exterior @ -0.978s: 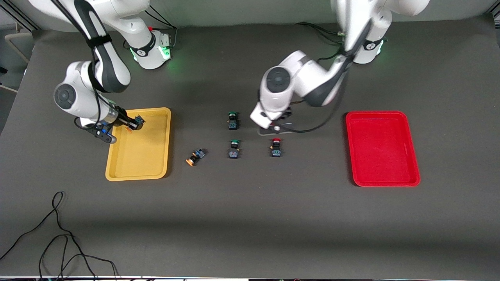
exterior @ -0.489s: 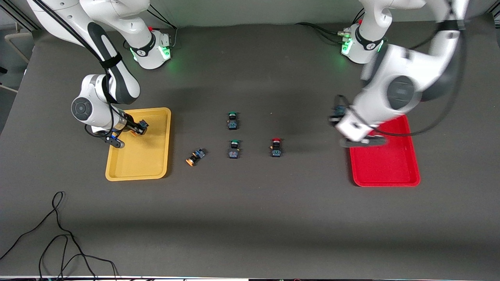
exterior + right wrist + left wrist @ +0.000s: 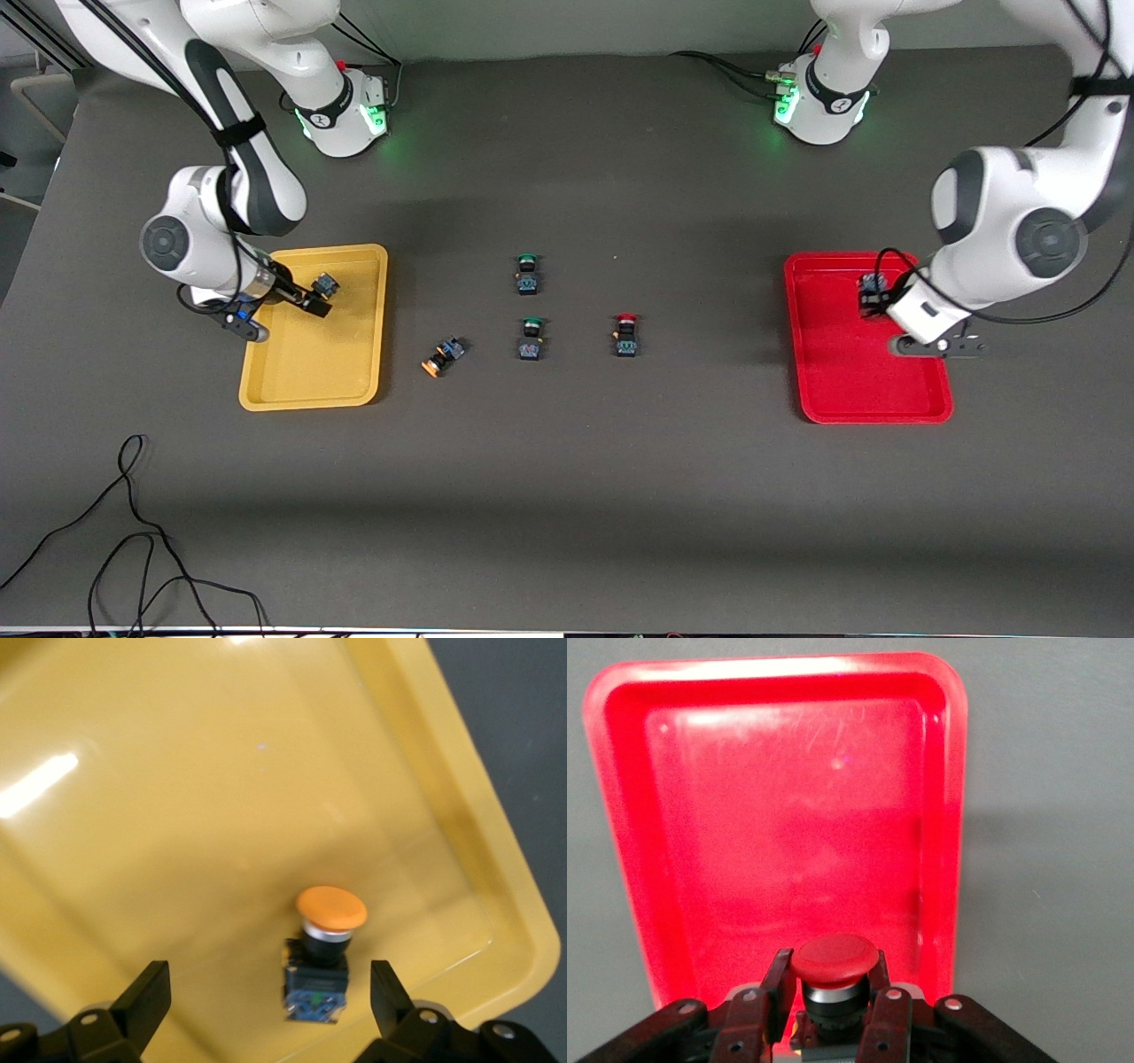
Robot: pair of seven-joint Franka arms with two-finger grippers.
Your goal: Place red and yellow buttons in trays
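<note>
- Dark bench (image 3: 567, 496) is carrying both trays, well apart.
- Right gripper (image 3: 266, 992) is hanging released over the orange-capped button (image 3: 321, 948) lying in the yellow tray (image 3: 354, 390).
- Left gripper (image 3: 830, 997) is grasping a red-capped button (image 3: 834, 958) over the red tray (image 3: 828, 390); letting go likely comes next.
- One red button (image 3: 626, 335) and one orange button (image 3: 440, 356) are waiting mid-bench.

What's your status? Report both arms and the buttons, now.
Right gripper jaws open over yellow tray, orange-yellow button released inside. Left gripper shut on red button over red tray. Nothing obstructing.
</note>
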